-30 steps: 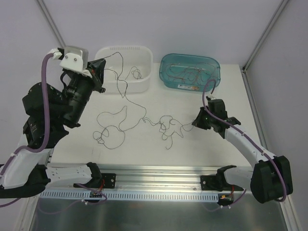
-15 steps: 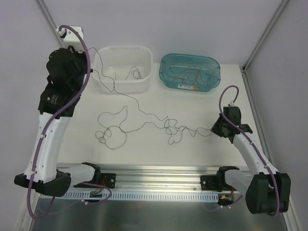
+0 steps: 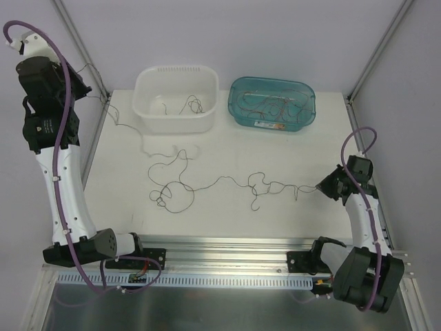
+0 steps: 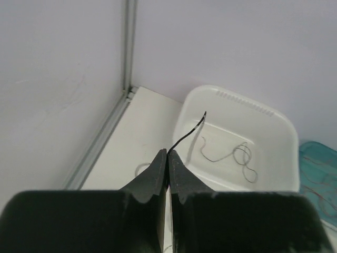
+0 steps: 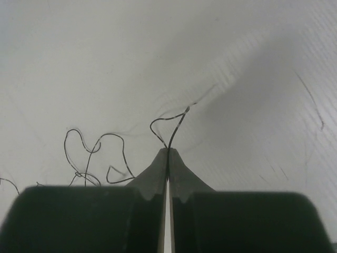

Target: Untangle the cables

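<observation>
White tabletop (image 3: 289, 155): two hair-thin black curly cables, one trailing from left arm, one stretched across it to right arm. Left gripper (image 4: 167, 154) raised far-left, jaws together pinching one end; right gripper (image 5: 168, 151) low at right edge, jaws together on other cable. Judged partway: loop cluster (image 3: 169, 196) left of centre, small kinks (image 3: 258, 186) mid-span not yet undone.

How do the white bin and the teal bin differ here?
The white bin is opaque; the teal bin is see-through. The white bin is squarish; the teal bin is oval. The white bin holds a few thin dark wires; the teal bin holds a denser heap of mostly reddish wires. Both are open-topped, side by side at the far edge of the table.
</observation>
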Robot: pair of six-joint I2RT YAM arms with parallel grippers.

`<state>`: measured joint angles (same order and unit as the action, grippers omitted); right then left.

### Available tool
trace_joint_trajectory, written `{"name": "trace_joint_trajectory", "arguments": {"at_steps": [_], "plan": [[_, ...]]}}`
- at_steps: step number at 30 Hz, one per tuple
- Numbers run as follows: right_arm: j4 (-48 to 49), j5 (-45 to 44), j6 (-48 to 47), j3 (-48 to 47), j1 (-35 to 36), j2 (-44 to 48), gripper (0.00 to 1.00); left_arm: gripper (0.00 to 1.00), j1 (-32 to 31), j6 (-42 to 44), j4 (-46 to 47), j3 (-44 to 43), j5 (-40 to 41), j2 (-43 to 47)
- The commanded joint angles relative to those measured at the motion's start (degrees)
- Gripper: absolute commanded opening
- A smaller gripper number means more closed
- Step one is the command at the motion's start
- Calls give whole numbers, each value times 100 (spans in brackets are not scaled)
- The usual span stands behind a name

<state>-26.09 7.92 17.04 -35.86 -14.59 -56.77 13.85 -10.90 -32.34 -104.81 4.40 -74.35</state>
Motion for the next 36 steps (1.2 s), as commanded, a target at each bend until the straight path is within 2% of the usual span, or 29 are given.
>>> {"name": "trace_joint_trajectory", "arguments": {"at_steps": [1, 4, 8, 11, 12, 14, 15, 17, 21, 23, 29, 36], "plan": [[157, 675, -192, -158, 96, -228, 2, 0, -48, -396, 148, -285, -1357, 69], [95, 483, -236, -299, 631, -536, 1, 0, -206, -282, 149, -128, -2073, 78], [192, 350, -201, -316, 1281, -712, 2, 0, -576, -18, 210, 233, -2277, 87], [104, 385, -280, -396, 1615, -835, 11, 0, -567, -27, 228, 67, -2243, 87], [112, 385, -297, -396, 1713, -809, 24, 0, -567, -27, 228, -177, -2112, 78], [17, 351, -376, -431, 2028, -783, 39, 0, -567, -27, 237, -503, -2040, -1], [-36, 342, -394, -448, 2126, -765, 54, 0, -567, -35, 228, -835, -2014, -36], [-220, 307, -499, -545, 2389, -730, 69, 0, -567, -114, 219, -1162, -2005, -194], [-607, 166, -727, -694, 2759, -502, 84, 0, -567, -325, 271, -2049, -1996, -518], [-757, 183, -763, -703, 2891, -239, 89, 0, -576, -544, 368, -2279, -2171, -616], [-916, 394, -886, -642, 3032, 473, 95, 0, -620, -1186, 1237, -2640, -2698, -862], [-819, 622, -1053, -572, 3059, 887, 99, 0, -839, -1468, 2072, -2956, -2664, -1371]]}}
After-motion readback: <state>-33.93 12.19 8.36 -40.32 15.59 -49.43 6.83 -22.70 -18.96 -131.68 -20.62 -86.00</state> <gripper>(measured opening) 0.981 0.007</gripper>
